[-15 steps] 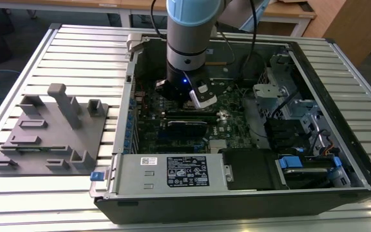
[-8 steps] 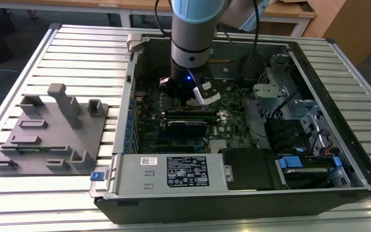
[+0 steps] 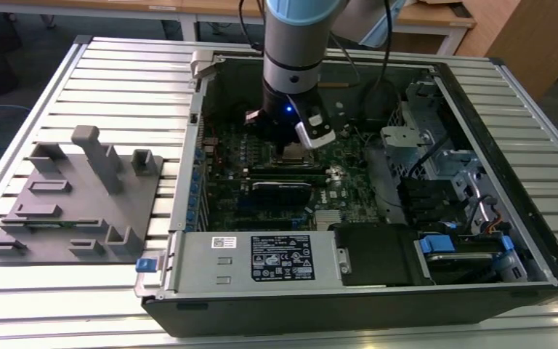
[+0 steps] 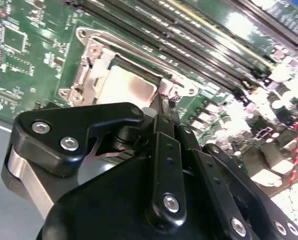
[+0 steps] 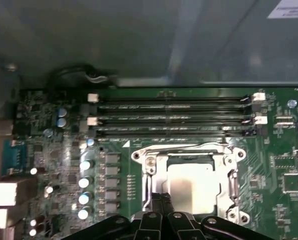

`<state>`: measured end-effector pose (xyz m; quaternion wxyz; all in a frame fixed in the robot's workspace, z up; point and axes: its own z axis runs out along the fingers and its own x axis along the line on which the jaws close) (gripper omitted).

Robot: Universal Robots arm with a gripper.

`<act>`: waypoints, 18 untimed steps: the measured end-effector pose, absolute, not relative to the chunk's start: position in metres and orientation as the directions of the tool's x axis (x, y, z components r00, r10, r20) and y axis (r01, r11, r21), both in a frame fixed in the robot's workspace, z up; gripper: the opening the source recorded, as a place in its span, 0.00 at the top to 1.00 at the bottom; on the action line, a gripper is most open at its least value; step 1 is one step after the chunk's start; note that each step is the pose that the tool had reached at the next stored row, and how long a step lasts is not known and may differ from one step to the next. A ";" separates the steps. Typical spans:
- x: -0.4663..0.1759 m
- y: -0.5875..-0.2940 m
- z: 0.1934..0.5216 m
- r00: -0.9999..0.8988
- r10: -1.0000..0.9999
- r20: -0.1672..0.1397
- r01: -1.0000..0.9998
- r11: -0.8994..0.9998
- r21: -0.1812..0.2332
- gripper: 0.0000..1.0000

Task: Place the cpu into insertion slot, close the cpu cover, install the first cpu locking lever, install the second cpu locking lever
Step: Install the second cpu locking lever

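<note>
Now, cpu (image 5: 194, 187) sits flat in the insertion slot (image 5: 161, 161), cpu cover (image 5: 231, 172) framing it, just beside the memory sticks (image 5: 171, 119). Light, stiff, prob fragile underneath, so edges only. Gripper (image 5: 160, 199) at the slot's edge, jaws pinched narrow; holding anything? No, nothing.

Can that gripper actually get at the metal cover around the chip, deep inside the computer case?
Probably yes. The gripper is already down at the cpu cover, the case is open, and nothing lies between them.

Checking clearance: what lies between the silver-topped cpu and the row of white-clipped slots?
In the first wrist view, the shiny silver cpu cover rim and bare green board separate the cpu from the memory slots.
</note>
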<state>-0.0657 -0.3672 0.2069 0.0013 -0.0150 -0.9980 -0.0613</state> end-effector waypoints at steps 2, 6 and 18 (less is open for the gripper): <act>-0.061 -0.366 0.207 -1.000 0.030 0.004 0.030 0.993 0.118 0.90; -0.049 -0.364 0.206 -1.000 0.031 0.004 0.031 0.993 0.110 0.90; -0.044 -0.355 0.211 -1.000 0.031 0.004 0.031 0.995 0.094 0.90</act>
